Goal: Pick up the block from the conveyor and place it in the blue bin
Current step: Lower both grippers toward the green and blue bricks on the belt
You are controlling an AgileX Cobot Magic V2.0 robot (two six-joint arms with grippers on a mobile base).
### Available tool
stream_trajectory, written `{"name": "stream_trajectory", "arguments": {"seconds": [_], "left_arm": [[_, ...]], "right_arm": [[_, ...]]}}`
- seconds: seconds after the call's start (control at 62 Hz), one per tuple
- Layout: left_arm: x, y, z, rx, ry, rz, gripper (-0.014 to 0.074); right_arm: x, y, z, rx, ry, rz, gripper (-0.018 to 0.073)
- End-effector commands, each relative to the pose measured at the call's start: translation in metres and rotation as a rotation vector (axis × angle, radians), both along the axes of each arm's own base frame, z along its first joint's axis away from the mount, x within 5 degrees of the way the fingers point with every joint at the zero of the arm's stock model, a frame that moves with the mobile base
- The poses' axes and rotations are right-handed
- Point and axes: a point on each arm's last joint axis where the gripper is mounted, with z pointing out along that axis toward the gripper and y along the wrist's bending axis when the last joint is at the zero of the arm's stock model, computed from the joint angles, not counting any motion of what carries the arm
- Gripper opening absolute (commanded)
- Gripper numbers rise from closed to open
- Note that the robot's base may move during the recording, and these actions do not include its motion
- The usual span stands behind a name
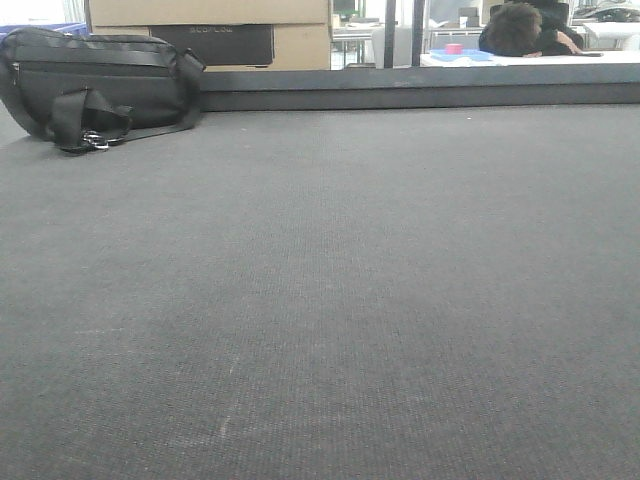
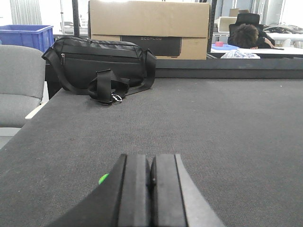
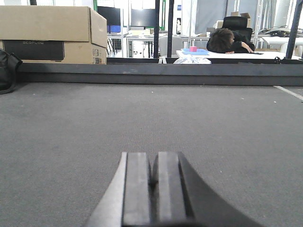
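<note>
No block shows on the dark grey conveyor belt (image 1: 330,290) in any view. A blue bin (image 2: 27,36) stands at the far left in the left wrist view, behind a grey chair. My left gripper (image 2: 151,163) is shut and empty, low over the belt. A small green spot (image 2: 103,178) shows beside its left finger. My right gripper (image 3: 153,161) is shut and empty, low over the belt. Neither gripper shows in the front view.
A black bag (image 1: 95,85) lies at the belt's far left, also in the left wrist view (image 2: 99,64). Cardboard boxes (image 2: 149,28) stand behind the belt's raised far edge (image 3: 156,73). A grey chair (image 2: 19,82) is left of the belt. A person (image 3: 227,41) leans on a desk beyond.
</note>
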Motion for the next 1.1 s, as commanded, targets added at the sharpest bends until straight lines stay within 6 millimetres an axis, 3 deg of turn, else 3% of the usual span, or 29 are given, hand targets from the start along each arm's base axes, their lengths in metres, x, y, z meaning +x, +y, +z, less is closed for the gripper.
{"name": "stream_trajectory", "arguments": {"seconds": [0.0, 0.645, 0.806, 0.968, 1.081], "left_arm": [[-0.001, 0.000, 0.002, -0.002, -0.018, 0.004, -0.0111], [-0.001, 0.000, 0.002, 0.002, -0.021, 0.005, -0.0111], [-0.001, 0.000, 0.008, -0.004, -0.088, 0.006, -0.0111], [-0.001, 0.000, 0.010, -0.005, -0.104, 0.006, -0.0111], [-0.007, 0.001, 0.035, -0.007, -0.135, 0.005, -0.0111]], "right_arm": [[0.000, 0.000, 0.002, -0.003, -0.023, -0.003, -0.0162], [0.000, 0.000, 0.002, -0.003, -0.023, -0.003, -0.0162], [0.000, 0.000, 0.002, -0.003, -0.023, -0.003, -0.0162], [-0.003, -0.002, 0.018, 0.033, -0.194, -0.021, -0.0162], [-0.008, -0.002, 0.039, 0.067, -0.219, -0.012, -0.0162]]}}
